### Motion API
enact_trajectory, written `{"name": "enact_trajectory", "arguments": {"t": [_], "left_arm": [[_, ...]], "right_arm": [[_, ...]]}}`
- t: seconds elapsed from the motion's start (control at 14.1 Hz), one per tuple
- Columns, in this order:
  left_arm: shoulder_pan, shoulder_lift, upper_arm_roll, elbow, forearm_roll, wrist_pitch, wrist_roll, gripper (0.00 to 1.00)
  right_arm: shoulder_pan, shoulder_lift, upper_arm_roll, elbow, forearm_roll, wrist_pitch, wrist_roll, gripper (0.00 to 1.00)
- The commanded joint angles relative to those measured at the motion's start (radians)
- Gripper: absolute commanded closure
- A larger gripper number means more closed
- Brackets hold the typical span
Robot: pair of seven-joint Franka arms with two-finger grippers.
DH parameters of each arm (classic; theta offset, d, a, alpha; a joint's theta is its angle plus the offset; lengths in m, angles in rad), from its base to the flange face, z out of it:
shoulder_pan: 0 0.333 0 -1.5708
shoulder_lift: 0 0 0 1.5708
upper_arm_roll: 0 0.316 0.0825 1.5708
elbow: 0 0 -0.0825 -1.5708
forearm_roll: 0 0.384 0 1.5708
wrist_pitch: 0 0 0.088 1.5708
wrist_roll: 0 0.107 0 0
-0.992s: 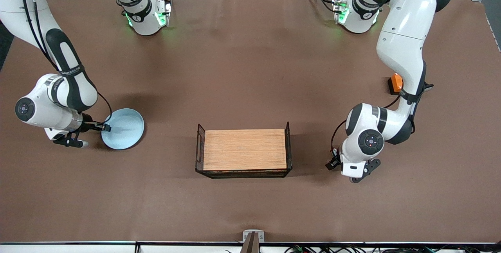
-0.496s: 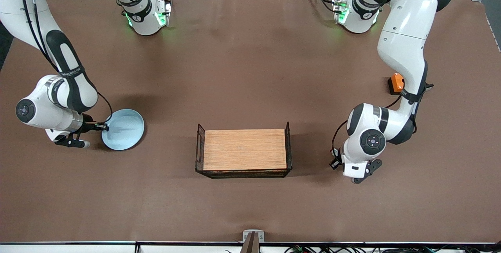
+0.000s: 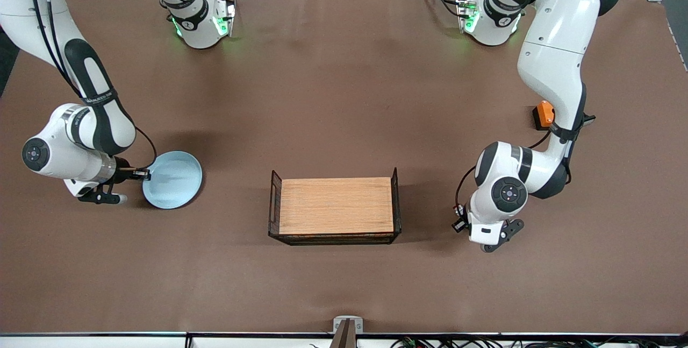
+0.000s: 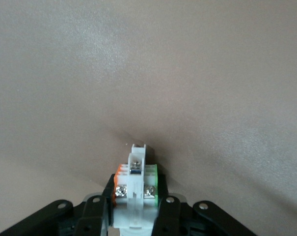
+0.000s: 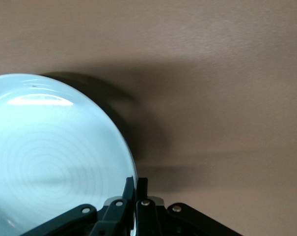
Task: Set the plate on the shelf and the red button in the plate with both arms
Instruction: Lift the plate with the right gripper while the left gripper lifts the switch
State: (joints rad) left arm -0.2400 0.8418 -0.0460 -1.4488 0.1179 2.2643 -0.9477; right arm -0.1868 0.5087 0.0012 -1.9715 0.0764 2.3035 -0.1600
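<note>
Brown cloth covers the whole desk (image 3: 344, 95), and two white arms reach onto it from their bases at the edge where the robots stand. One plate (image 3: 173, 179) is in view, pale blue and round, toward the right arm's end of the desk and roughly midway between the robots' edge and the front camera's edge. The right gripper (image 3: 141, 174) pinches the plate's rim with its two fingers pressed onto the thin edge, as the right wrist view shows (image 5: 137, 194), and the plate (image 5: 55, 157) casts a dark shadow on the cloth beside it. One wooden tray (image 3: 335, 207) with black mesh ends sits bare near the middle of the desk, closer to the camera's edge than to the robots' edge, well apart from the plate. The left gripper (image 4: 135, 209) is toward the left arm's end, over bare cloth beside the tray, and clamps one small part, the red button (image 4: 136, 189); only its white body with an orange and a green side shows, so the red cap is hidden. One orange box (image 3: 544, 114) lies toward the left arm's end, partly covered by that arm
</note>
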Motion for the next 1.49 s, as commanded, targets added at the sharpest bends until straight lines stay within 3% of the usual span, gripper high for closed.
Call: {"name": "enact_trajectory", "arguments": {"t": [0.0,0.28,0.57,0.71,0.92,1.2,1.42], "left_arm": [[-0.004,-0.030,0.008,-0.013,0.028,-0.014,-0.016,0.76],[-0.001,-0.032,0.009,0.002,0.028,-0.041,-0.010,0.78],[0.007,-0.035,0.009,0.027,0.034,-0.091,0.006,0.78],[0.010,-0.041,0.011,0.027,0.032,-0.094,0.006,0.80],[0.011,-0.055,0.028,0.027,0.028,-0.097,0.004,0.80],[0.015,-0.081,0.031,0.027,0.022,-0.130,0.004,0.80],[0.048,-0.093,0.026,0.085,0.019,-0.241,0.006,0.80]], "right_arm": [[0.032,-0.103,-0.003,-0.012,0.011,-0.126,0.022,0.99],[0.055,-0.237,-0.001,-0.009,0.011,-0.309,0.097,0.99],[0.165,-0.412,0.000,-0.003,0.013,-0.562,0.330,0.99],[0.257,-0.479,0.002,0.035,0.031,-0.704,0.512,0.99],[0.415,-0.506,0.000,0.155,0.100,-0.866,0.870,0.99],[0.633,-0.496,0.000,0.270,0.117,-0.871,1.343,0.99],[0.708,-0.432,-0.003,0.380,0.163,-0.784,1.713,0.99]]}}
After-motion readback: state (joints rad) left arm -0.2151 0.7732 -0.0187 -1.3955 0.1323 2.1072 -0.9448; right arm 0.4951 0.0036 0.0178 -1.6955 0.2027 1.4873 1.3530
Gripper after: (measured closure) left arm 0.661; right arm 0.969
